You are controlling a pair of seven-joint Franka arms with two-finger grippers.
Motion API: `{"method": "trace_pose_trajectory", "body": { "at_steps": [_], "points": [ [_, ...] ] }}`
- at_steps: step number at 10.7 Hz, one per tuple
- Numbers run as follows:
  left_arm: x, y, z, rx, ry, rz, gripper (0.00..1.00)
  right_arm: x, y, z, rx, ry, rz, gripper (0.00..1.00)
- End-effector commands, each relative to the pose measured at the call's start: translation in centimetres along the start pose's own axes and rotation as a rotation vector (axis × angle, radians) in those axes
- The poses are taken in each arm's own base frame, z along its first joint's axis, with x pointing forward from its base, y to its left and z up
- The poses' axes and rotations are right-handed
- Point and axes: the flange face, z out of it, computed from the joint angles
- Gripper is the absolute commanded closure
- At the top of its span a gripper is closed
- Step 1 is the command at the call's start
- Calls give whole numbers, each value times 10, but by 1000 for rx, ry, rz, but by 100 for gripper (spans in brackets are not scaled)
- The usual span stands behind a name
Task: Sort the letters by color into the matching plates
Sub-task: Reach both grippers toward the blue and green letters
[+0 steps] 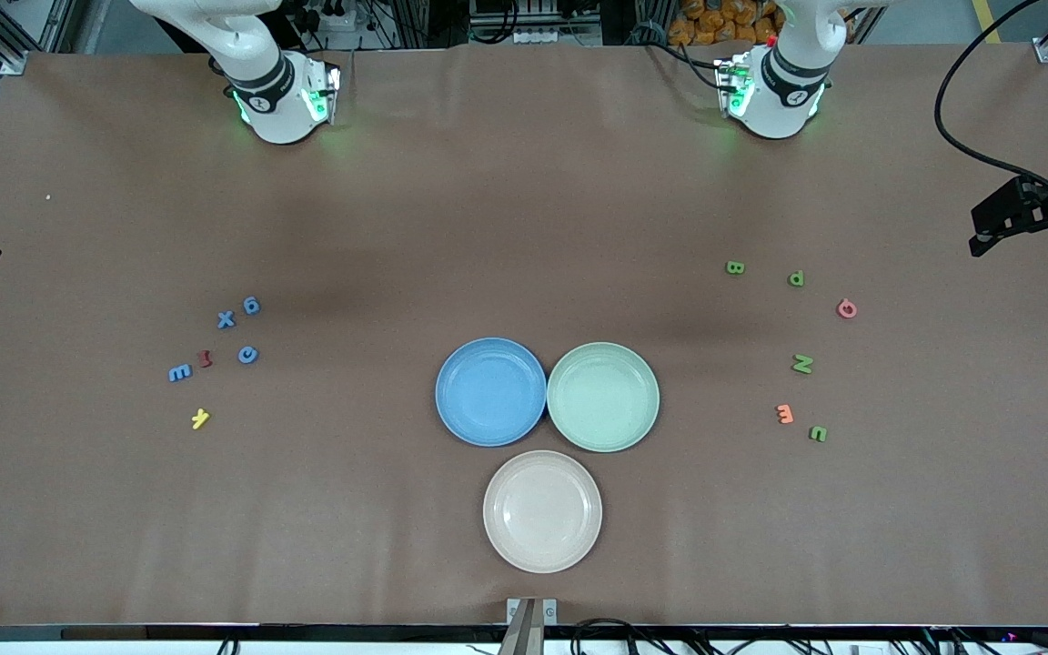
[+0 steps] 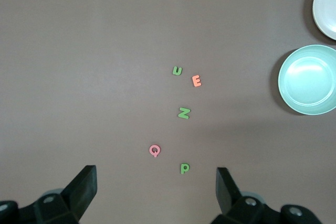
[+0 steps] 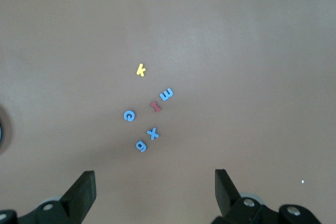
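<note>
Four blue letters, 9 (image 1: 251, 305), X (image 1: 226, 319), E and M, lie toward the right arm's end. Four green letters, B (image 1: 735, 267), P (image 1: 796, 278), N (image 1: 801, 364) and U (image 1: 818, 434), lie toward the left arm's end. The blue plate (image 1: 490, 391) and the mint green plate (image 1: 602, 397) sit side by side mid-table, both empty. My left gripper (image 2: 156, 174) is open and empty, high over the table near the green P (image 2: 184, 168). My right gripper (image 3: 153, 177) is open and empty, high above the blue 9 (image 3: 141, 146).
A beige plate (image 1: 542, 510) sits nearer the front camera than the two coloured plates. A red piece (image 1: 206, 358) and a yellow K (image 1: 200, 418) lie among the blue letters. A pink Q (image 1: 846, 308) and an orange E (image 1: 785, 414) lie among the green ones.
</note>
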Motion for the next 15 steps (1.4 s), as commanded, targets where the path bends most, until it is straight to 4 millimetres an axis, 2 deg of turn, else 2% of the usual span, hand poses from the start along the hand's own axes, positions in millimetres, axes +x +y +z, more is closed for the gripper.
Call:
{"method": "trace_pose_trajectory", "body": {
  "at_steps": [1, 3, 4, 8, 10, 13, 14, 15],
  "points": [
    [-3, 2, -2, 4, -9, 33, 0, -1, -12, -5, 46, 3, -90, 0],
    [-1, 4, 2, -3, -13, 25, 0, -2, -18, -4, 89, 1, -101, 0],
    [5, 6, 19, -47, -35, 10, 0, -1, -20, -3, 88, -2, -104, 0],
    [13, 1, 110, -68, -24, -1, 0, -1, -28, 5, 85, -20, -116, 0],
    [24, 2, 152, 15, -85, 47, 0, -1, -28, 7, 85, -28, -116, 0],
    [28, 9, 197, 42, -98, 83, 0, 4, -30, 47, 85, -51, -111, 0],
    [23, 15, 219, 37, -88, 94, 0, 5, -34, 63, 85, -55, -114, 0],
    [16, 14, 244, 34, -62, 95, 0, 5, -41, 88, 84, -63, -118, 0]
  ]
}}
